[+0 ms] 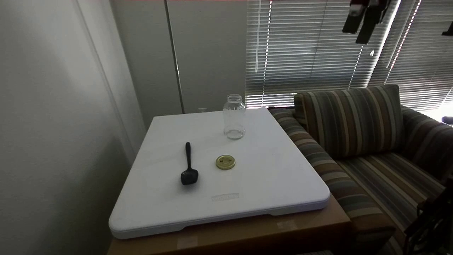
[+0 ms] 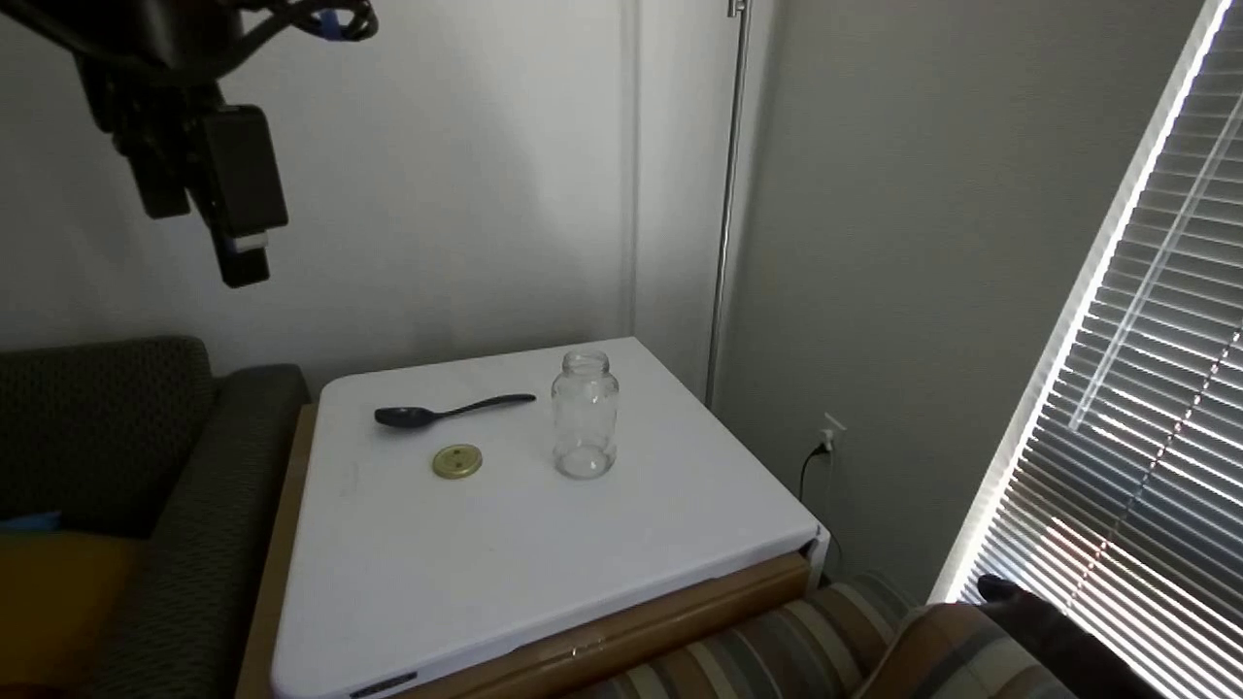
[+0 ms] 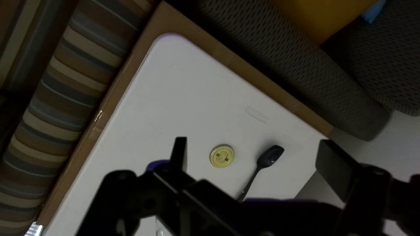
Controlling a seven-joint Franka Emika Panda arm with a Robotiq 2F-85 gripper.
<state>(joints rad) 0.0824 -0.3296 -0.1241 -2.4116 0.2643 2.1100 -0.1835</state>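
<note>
High above the white tabletop, my gripper (image 3: 252,142) stands open with nothing held; its tips also show at the top of an exterior view (image 2: 205,243). Between the spread fingers (image 3: 334,167) in the wrist view, far below, lie a round gold lid (image 3: 222,156) and a black spoon (image 3: 270,156). The gripper's body covers the end of the spoon's handle there. A clear glass jar (image 1: 234,122), upright and without a lid, stands beyond the gold lid (image 1: 225,162) in an exterior view. Only a sliver of the jar (image 3: 161,229) shows at the wrist view's lower edge.
The white tabletop (image 1: 276,180) rests on a brown cardboard box (image 1: 311,225). A striped armchair (image 1: 348,120) adjoins it on one side, a dark textured sofa (image 2: 209,466) on another. Walls and window blinds (image 1: 300,49) enclose the place.
</note>
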